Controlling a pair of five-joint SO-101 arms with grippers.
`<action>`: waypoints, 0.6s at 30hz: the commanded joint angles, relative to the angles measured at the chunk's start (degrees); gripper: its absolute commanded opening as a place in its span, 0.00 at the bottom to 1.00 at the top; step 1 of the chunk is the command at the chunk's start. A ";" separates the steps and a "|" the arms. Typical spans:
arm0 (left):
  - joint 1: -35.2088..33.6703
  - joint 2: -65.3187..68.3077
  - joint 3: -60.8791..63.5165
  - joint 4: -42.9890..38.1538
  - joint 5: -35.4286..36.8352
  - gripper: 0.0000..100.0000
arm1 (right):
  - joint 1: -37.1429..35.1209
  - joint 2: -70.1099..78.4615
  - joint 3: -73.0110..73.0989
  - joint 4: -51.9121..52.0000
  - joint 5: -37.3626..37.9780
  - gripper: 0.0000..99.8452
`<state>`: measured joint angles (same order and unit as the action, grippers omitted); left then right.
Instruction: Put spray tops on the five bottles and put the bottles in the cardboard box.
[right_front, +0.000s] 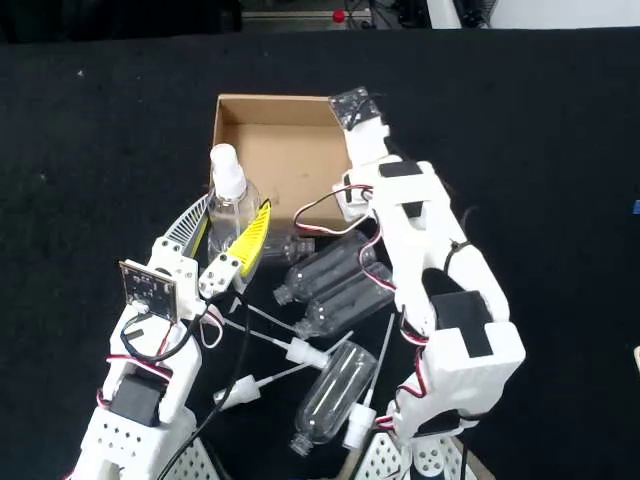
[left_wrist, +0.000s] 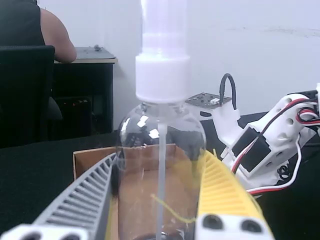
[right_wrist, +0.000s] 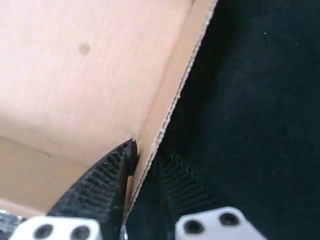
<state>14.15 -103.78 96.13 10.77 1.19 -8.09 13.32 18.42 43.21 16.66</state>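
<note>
A clear bottle (right_front: 230, 195) with a white spray top (right_front: 226, 165) stands upright at the front left edge of the cardboard box (right_front: 270, 98). My left gripper (right_front: 233, 222) is shut on it, and the left wrist view shows the grey finger (left_wrist: 80, 200) and the yellow finger (left_wrist: 220, 190) pressing the bottle (left_wrist: 160, 130) from both sides. My right gripper (right_wrist: 145, 157) sits at the box's right wall (right_wrist: 170, 100), one black finger inside and one outside, pinching the cardboard. Four clear bottles without tops lie in front of the box (right_front: 330, 265), (right_front: 345, 300), (right_front: 335, 395).
Loose spray tops with long tubes lie between the arms (right_front: 300, 352), (right_front: 235, 393), (right_front: 360, 425). The right arm (right_front: 400, 200) stretches over the lying bottles. Black cloth (right_front: 540, 150) covers the table around the box.
</note>
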 joint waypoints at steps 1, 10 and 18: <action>-0.04 -0.62 1.27 0.00 0.00 0.13 | -1.58 -3.56 -0.66 0.79 1.41 0.01; -0.04 -0.62 1.27 0.00 0.00 0.13 | -1.76 -3.74 0.13 1.32 1.23 0.01; -0.04 -0.62 1.27 0.00 0.00 0.13 | -3.16 -4.70 -1.19 5.36 3.78 0.01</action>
<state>14.15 -103.78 96.13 10.77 1.19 -9.05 12.53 18.68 47.60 17.98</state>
